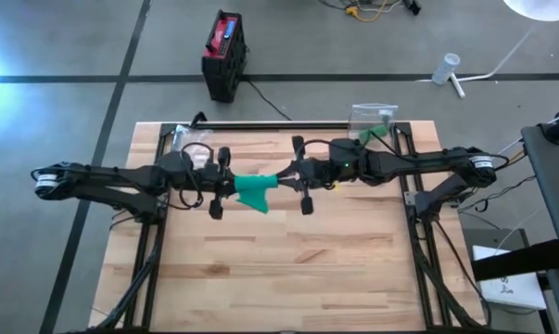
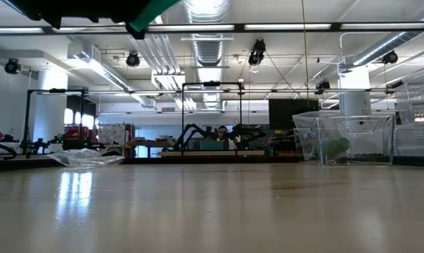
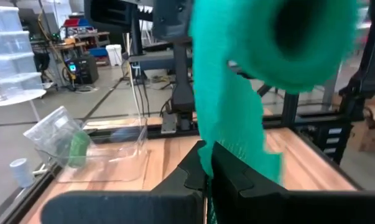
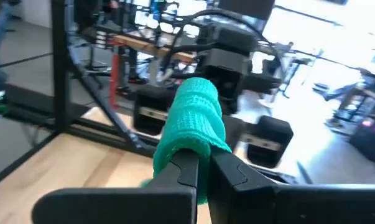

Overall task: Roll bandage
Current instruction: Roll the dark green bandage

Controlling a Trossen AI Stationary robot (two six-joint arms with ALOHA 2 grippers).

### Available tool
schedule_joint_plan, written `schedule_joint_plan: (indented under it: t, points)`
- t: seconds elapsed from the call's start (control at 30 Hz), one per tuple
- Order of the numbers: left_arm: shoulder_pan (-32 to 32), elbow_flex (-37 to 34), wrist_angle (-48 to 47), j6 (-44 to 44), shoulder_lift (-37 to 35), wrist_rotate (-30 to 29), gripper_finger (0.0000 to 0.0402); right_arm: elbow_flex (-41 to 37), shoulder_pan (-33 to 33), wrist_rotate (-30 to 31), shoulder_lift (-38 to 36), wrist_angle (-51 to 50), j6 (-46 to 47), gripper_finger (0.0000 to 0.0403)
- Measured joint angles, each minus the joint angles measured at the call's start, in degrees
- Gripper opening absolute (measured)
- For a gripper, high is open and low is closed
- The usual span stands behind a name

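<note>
A green bandage (image 1: 255,190) hangs in the air above the wooden table (image 1: 279,269), between my two grippers. Its rolled part (image 3: 299,37) shows a hollow middle in the left wrist view, and a loose strip (image 3: 227,106) runs from that roll to my left gripper (image 3: 207,163). My left gripper (image 1: 231,184) comes in from the table's left and is shut on the strip. My right gripper (image 1: 281,178) comes in from the table's right and is shut on the roll (image 4: 193,118). In the low view only a green tip (image 2: 152,14) shows at the top edge. My left gripper pinches the loose strip near its free end (image 3: 219,149) between its two fingers. The fingers lie level and come from the table's left. The strip runs on from them to the roll, clear of the table. My right gripper pinches the rolled part at its near end (image 4: 186,144) between its two fingers. The fingers lie level and come from the table's right. The roll stands out past the fingertips toward the left gripper, lifted clear of the table.
A clear plastic box (image 1: 373,116) with something green inside stands at the table's far right corner. A crumpled clear bag (image 1: 192,139) lies at the far left. A black bar (image 1: 270,124) runs along the far edge. The near half of the table is bare wood.
</note>
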Motion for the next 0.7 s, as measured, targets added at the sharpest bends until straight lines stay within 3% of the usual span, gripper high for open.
schedule_joint_plan:
  t: [0.13,0.7]
  points:
    - [-0.1,-0.9,1.6,-1.7,-1.1,0.0,0.0,0.3,0.0,3.7,0.0,0.1,0.0,0.0003]
    - [-0.1,-0.9,4.1,-2.0,0.0,-0.5,0.003,0.2,-0.1,8.5,1.4,4.7,0.4,0.0003]
